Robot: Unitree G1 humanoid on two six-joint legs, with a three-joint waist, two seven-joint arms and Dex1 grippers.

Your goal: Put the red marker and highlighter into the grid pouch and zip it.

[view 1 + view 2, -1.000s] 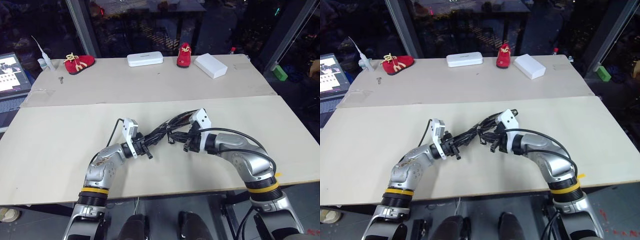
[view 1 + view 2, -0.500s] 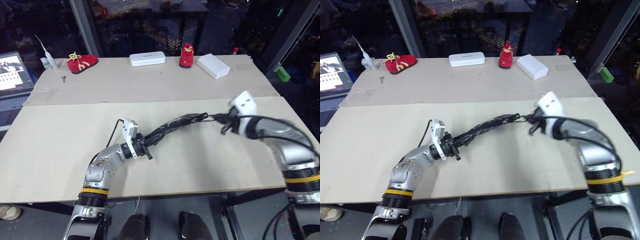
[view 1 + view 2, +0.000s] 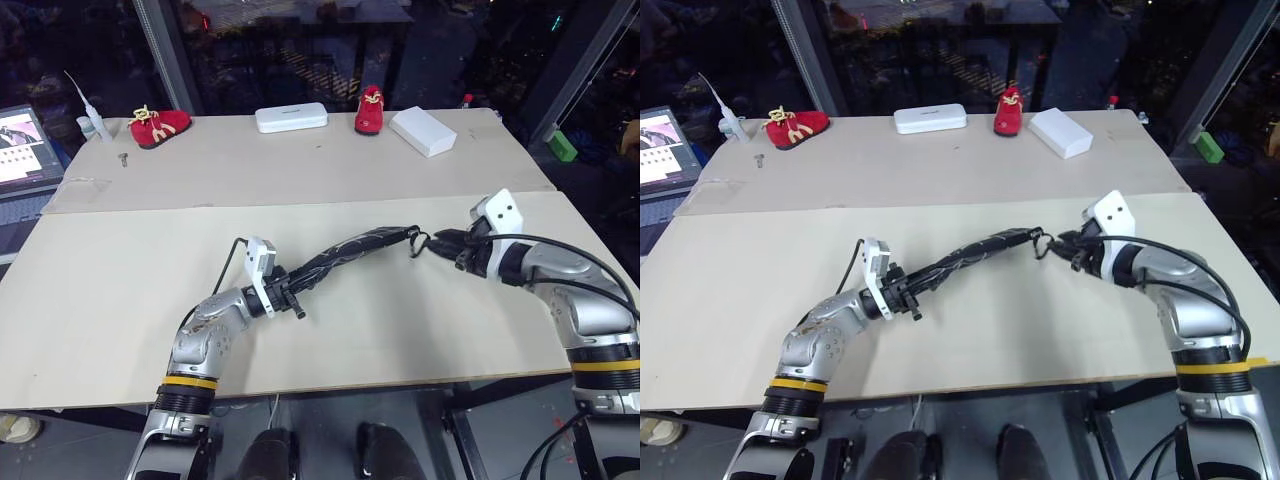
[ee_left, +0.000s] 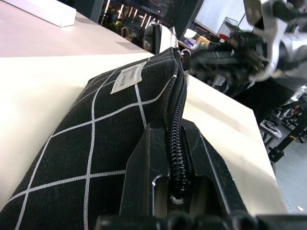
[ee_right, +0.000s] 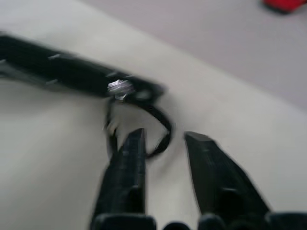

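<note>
Left wrist view puts you right on the grid pouch [image 4: 96,139]: your left claw [image 4: 175,158] is clamped on its near end, one finger on each side of the zipper [image 4: 178,120], whose teeth look joined along the stretch you can see, and the small white label [image 4: 128,77] sits on the side panel. From the head camera you see the pouch [image 3: 345,254] edge-on, stretched from the left claw [image 3: 290,297] toward the far right across the desk [image 3: 110,290]; whether its middle touches the surface you cannot tell. At its right end the black loop strap [image 3: 418,243] dangles just beside your right claw [image 3: 450,243]. In the right wrist view that claw [image 5: 163,143] stands partly open, its two fingers [image 5: 127,158] parted with bare desk between them, and the strap [image 5: 158,132] curls close to one finger, not pinched. On the far part of the desk you have two red shoes [image 3: 158,125], a white hard case [image 3: 290,117] between them and a white box [image 3: 421,131] to the right; a laptop screen [image 3: 24,140] glows at the far left.
</note>
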